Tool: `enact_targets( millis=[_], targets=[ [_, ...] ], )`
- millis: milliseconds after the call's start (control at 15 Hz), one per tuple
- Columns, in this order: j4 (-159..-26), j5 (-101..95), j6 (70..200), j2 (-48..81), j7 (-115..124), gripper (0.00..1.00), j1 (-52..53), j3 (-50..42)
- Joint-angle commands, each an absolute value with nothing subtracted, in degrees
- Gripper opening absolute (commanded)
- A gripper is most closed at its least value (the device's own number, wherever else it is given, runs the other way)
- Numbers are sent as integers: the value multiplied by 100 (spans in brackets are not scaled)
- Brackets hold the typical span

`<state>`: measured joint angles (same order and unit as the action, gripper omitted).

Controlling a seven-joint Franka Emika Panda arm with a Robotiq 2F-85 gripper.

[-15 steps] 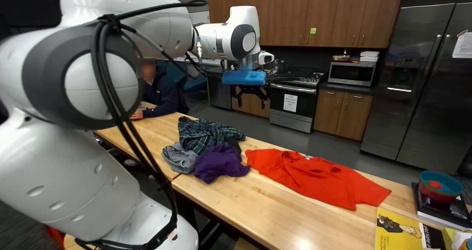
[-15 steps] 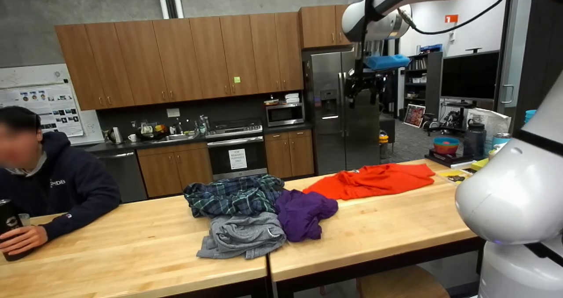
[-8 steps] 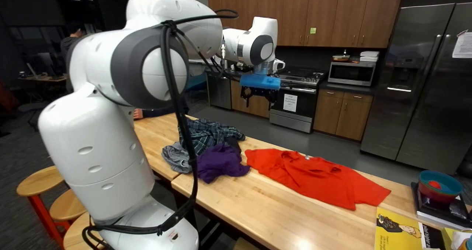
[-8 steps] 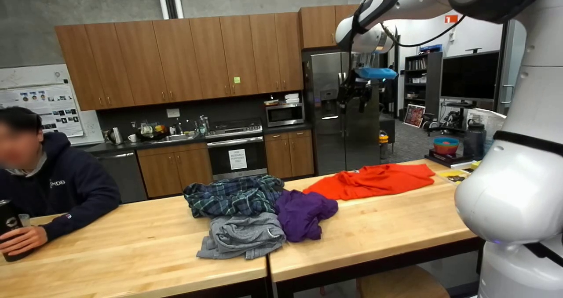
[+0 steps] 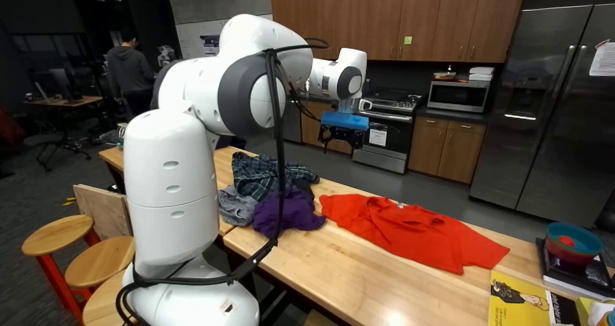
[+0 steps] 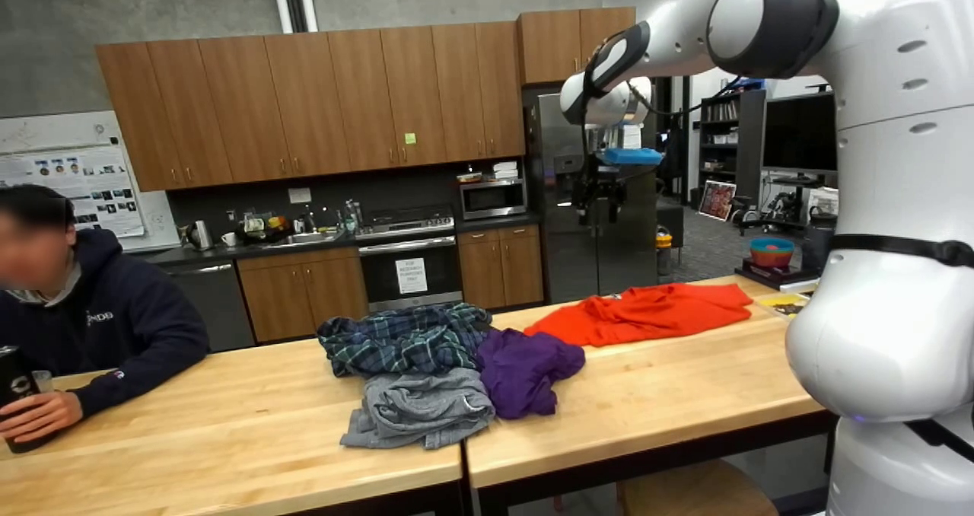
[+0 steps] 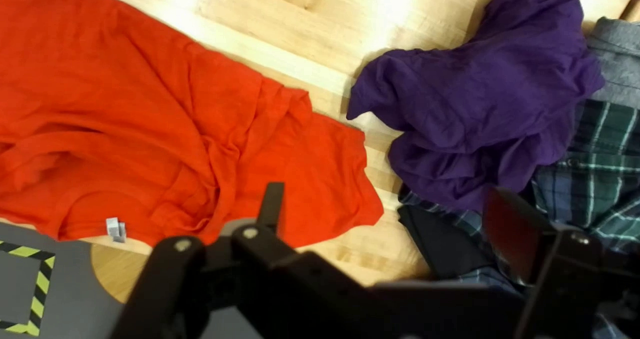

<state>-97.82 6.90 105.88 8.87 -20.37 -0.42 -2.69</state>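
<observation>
Within the last second the white arm point(image 5: 170, 181) has swung round and lowered over the worktop point(image 5: 346, 273), where the red shirt point(image 5: 408, 232) lies spread out beside a bunched plaid shirt point(image 6: 411, 337), purple garment point(image 7: 480, 94) and grey garment point(image 6: 430, 406). None of these four has shifted, so I read it as repositioning rather than handling. Above them hangs the end effector point(image 7: 385, 209), released, spread wide and gripping nothing. Both exterior views show stacked bowls point(image 6: 771, 251), absent from the wrist view, which alone reveals striped tape point(image 7: 40, 294) on the floor.
</observation>
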Motion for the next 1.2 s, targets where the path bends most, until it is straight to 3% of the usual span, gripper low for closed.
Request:
enact_targets(
  millis=[0,1133],
  targets=[
    [-9335,310,10259,1351,-1859,100,-84,-162],
    [-9364,-5,10352,1565,-1719,100,-104,-35]
  ],
)
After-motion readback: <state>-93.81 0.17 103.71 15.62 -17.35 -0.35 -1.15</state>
